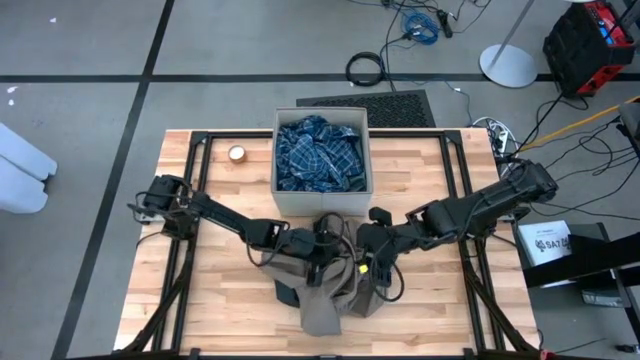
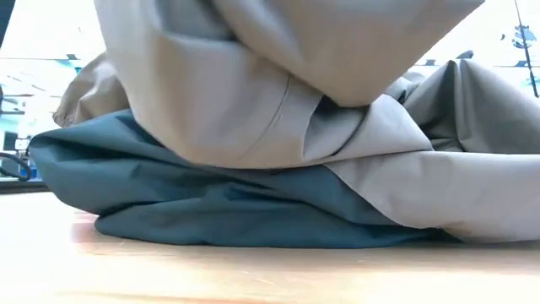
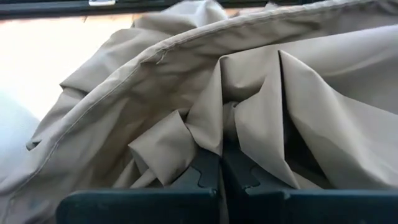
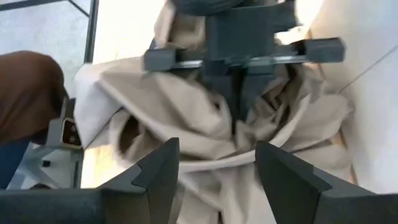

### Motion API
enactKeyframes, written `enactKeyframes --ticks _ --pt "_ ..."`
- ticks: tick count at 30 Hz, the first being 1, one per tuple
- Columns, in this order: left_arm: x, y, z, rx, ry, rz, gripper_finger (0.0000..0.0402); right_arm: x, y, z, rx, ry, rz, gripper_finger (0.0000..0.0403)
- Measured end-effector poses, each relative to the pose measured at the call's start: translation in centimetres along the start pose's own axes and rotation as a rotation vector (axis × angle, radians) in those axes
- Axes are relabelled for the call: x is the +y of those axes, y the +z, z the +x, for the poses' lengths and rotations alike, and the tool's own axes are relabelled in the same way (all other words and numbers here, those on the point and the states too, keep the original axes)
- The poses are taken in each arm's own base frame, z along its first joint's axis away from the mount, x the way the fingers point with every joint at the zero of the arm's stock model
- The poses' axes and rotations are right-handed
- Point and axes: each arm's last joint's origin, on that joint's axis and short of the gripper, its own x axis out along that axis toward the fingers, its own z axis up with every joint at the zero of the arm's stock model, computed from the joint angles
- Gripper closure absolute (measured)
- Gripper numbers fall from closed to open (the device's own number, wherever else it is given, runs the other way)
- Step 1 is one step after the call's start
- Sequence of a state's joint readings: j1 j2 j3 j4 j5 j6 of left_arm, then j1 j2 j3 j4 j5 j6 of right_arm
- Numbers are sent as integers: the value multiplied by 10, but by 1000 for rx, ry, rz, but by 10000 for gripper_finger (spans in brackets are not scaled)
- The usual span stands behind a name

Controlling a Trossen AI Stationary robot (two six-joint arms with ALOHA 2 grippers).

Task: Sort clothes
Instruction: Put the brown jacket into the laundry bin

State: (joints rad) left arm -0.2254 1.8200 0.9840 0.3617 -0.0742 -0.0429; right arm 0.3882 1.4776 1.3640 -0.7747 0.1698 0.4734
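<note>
While box (image 1: 282, 185) holds one plaid shirt (image 1: 318, 152) | tan garment (image 1: 322, 305): one | slate garment (image 2: 211, 203): one

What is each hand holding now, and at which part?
The left hand is shut on a bunched fold of the tan garment. The right hand is open beside it, holding nothing.

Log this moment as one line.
left gripper: shut on tan garment | right gripper: open, facing it | plaid shirt: in box
</note>
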Motion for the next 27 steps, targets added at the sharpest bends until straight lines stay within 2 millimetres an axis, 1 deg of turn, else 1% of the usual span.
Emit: enactKeyframes --ticks 4,8,12,14,17,20,24,27 --pt "9 -6 5 22 -14 -11 401 9 -7 -2 13 -9 20 204" --pt "16 -6 6 26 -36 -21 401 25 -19 -4 -24 -57 40 204" --pt "18 -6 6 26 -32 -26 401 40 -47 1 -53 -166 34 204" --pt "19 -7 6 30 -31 -27 401 43 -64 4 -77 -237 67 204" --pt "19 -7 6 32 -31 -28 401 40 -85 8 -34 -321 108 204" --pt "19 -7 6 31 -31 -51 401 30 -100 10 26 -416 175 204" --pt "19 -7 6 32 -30 -106 401 18 -107 11 85 -495 197 204" --pt "19 -6 6 29 -30 -113 401 13 -108 16 123 -470 245 204"
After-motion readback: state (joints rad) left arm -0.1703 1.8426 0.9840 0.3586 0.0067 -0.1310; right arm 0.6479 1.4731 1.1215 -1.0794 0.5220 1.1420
